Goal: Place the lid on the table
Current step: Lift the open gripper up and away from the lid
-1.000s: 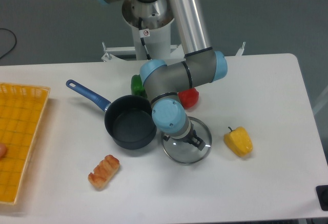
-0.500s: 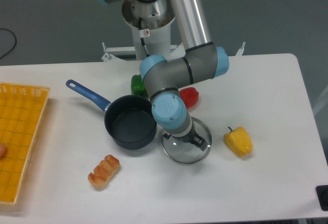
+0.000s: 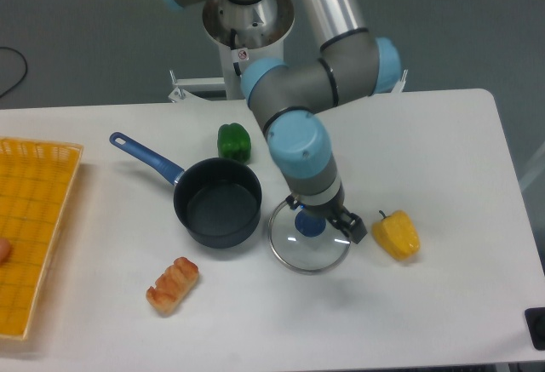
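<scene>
The lid [image 3: 300, 251], a glass disc with a silver rim and a blue knob [image 3: 308, 225], lies flat on the white table [image 3: 443, 159], just right of the dark saucepan. My gripper [image 3: 325, 218] hangs well above the lid's far right part, by the knob. Its jaws are spread, and the knob shows free between them. The gripper holds nothing.
The dark saucepan [image 3: 217, 203] with a blue handle stands left of the lid. A green pepper [image 3: 233, 142] sits behind it. A yellow pepper [image 3: 397, 234] lies close to the right of the gripper. A bread piece [image 3: 173, 284] lies front left, and a yellow grid tray [image 3: 30, 227] is at the far left.
The arm has swung right and risen, and the wrist now covers only the lid's far right part. The blue knob now shows free and the red pepper is hidden behind the arm.
</scene>
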`<state>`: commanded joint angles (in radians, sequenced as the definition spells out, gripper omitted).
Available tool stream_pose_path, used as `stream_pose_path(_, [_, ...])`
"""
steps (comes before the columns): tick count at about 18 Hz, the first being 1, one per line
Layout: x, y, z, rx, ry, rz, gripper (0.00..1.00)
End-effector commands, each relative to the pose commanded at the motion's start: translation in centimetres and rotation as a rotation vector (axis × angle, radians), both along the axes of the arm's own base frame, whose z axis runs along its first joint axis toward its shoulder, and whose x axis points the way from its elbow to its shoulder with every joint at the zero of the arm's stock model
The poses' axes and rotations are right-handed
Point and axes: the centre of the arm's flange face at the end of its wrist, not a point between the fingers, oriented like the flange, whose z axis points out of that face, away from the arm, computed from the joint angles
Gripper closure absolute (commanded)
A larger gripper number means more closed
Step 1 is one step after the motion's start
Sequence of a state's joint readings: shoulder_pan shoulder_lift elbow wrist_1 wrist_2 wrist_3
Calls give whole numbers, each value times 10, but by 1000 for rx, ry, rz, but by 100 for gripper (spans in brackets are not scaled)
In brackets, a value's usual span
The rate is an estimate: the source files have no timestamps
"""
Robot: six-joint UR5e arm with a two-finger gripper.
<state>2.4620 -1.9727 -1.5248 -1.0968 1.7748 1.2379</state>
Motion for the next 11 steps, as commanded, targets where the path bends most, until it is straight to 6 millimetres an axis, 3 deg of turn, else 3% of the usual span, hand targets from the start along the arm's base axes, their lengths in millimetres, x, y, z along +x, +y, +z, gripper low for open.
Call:
stream_pose_path(4, [-5, -13, 16, 42, -5, 17, 0])
stream_pose_path(11, [-5, -17, 20, 48, -3, 24, 0])
